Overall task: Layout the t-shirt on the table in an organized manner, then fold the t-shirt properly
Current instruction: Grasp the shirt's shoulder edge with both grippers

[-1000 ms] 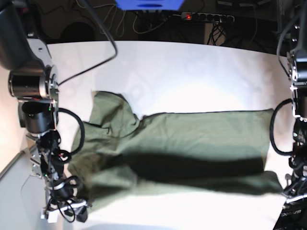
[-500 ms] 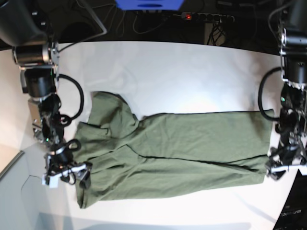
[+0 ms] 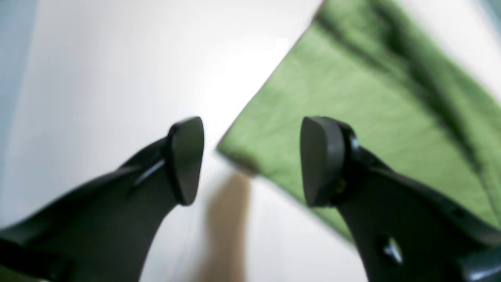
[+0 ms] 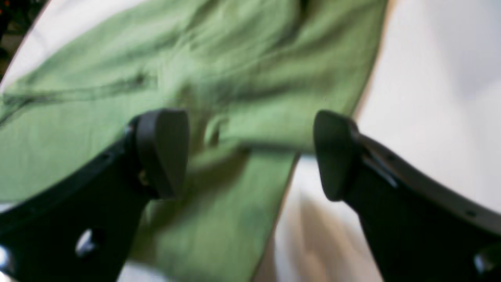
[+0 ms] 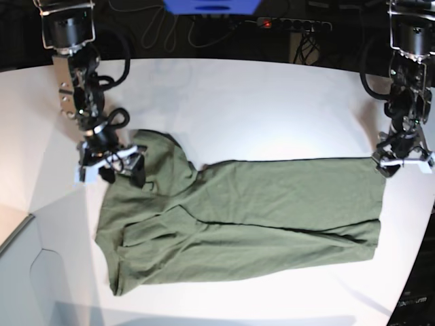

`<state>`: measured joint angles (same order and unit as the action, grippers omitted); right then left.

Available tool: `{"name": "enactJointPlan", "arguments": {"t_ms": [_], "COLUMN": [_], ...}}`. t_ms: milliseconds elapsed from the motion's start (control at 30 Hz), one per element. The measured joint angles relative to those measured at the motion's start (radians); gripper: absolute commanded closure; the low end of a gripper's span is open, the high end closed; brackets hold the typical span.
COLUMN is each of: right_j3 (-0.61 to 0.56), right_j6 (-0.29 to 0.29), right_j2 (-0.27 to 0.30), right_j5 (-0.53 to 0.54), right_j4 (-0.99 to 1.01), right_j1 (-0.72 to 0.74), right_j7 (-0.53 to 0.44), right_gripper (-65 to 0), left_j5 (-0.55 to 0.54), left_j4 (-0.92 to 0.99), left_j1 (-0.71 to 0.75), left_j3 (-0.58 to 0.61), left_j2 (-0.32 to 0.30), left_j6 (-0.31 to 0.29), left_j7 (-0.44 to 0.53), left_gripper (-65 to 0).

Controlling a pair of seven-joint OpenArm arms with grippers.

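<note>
The olive-green t-shirt lies flat on the white table, folded lengthwise, with its sleeve end bunched at the left. My right gripper hovers open over that far-left sleeve part; in the right wrist view the jaws stand wide above the wrinkled t-shirt, holding nothing. My left gripper is at the shirt's far-right corner. In the left wrist view it is open, and the t-shirt corner lies on the table beneath the gap.
A power strip, cables and a blue object sit behind the table's far edge. The tabletop's curved left edge drops to a grey surface at the lower left.
The shirt's raised near edge was let down, and it now lies folded flat. Both grippers opened and moved from the near side to the shirt's far edge.
</note>
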<state>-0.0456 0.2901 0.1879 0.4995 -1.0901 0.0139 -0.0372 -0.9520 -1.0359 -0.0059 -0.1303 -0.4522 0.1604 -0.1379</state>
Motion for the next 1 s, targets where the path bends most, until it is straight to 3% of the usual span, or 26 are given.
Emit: {"name": "enactJointPlan", "arguments": {"t_ms": [133, 267, 367, 467, 500, 533, 567, 600, 633, 667, 733, 833, 900, 1000], "right_j3": [-0.001, 0.000, 0.037, 0.072, 0.080, 0.089, 0.097, 0.102, 0.105, 0.105, 0.103, 0.100, 0.100, 0.050], "right_j6": [0.000, -0.001, 0.000, -0.002, -0.290, -0.290, 0.000, -0.002, -0.290, -0.001, -0.001, 0.000, 0.000, 0.000], "right_j2": [-0.004, -0.002, -0.008, -0.002, -0.002, -0.003, -0.005, -0.006, -0.003, -0.002, -0.002, -0.002, -0.002, 0.006], "right_j5": [0.000, -0.001, -0.003, -0.002, -0.500, -0.500, -0.003, -0.004, -0.500, -0.002, -0.004, -0.003, -0.005, -0.005], "right_j4": [-0.003, -0.018, -0.061, -0.102, -0.113, -0.123, -0.134, -0.145, -0.166, -0.169, -0.169, -0.154, -0.126, -0.119], "right_j1": [-0.039, -0.060, -0.088, -0.106, -0.106, -0.109, -0.112, -0.115, -0.121, -0.126, -0.129, -0.126, -0.112, -0.092], "right_j7": [-0.004, 0.058, 0.077, 0.103, 0.131, 0.037, 0.149, 0.151, 0.037, 0.179, 0.195, 0.196, 0.249, 0.270], "right_gripper": [-50.5, -50.4, -50.5, -50.6, -50.6, -50.6, -50.5, -50.4, -50.4, -50.3, -50.3, -48.3, -44.4, -38.5], "left_j5": [0.000, 0.000, -0.003, -0.003, -0.003, -0.002, -0.001, 0.002, 0.002, 0.000, 0.001, 0.001, 0.000, 0.000], "left_j4": [0.109, 0.157, 0.167, 0.167, 0.169, 0.181, 0.190, 0.200, 0.227, 0.241, 0.274, 0.278, 0.278, 0.279], "left_j1": [-0.038, -0.084, -0.103, -0.112, -0.112, -0.113, -0.114, -0.121, -0.142, -0.145, -0.155, -0.152, -0.150, -0.150], "left_j3": [0.002, 0.053, 0.090, 0.107, 0.107, 0.107, 0.106, 0.107, 0.107, 0.107, 0.106, 0.106, 0.106, 0.106], "left_j2": [0.002, -0.005, 0.004, 0.003, 0.003, 0.007, 0.008, 0.010, 0.014, 0.014, 0.017, 0.017, 0.016, 0.016], "left_j6": [0.003, -0.002, -0.092, -0.106, -0.106, -0.109, -0.113, -0.113, -0.113, -0.113, -0.123, -0.124, -0.124, -0.124], "left_j7": [-0.006, 0.008, 0.000, 0.000, 0.001, 0.011, 0.025, 0.027, 0.036, 0.027, 0.042, 0.043, 0.043, 0.042], "left_gripper": [-37.6, -37.5, -37.3, -37.1, -37.1, -37.0, -36.3, -33.9, -30.2, -25.0, -14.9, -4.9, -1.3, -0.8]}}
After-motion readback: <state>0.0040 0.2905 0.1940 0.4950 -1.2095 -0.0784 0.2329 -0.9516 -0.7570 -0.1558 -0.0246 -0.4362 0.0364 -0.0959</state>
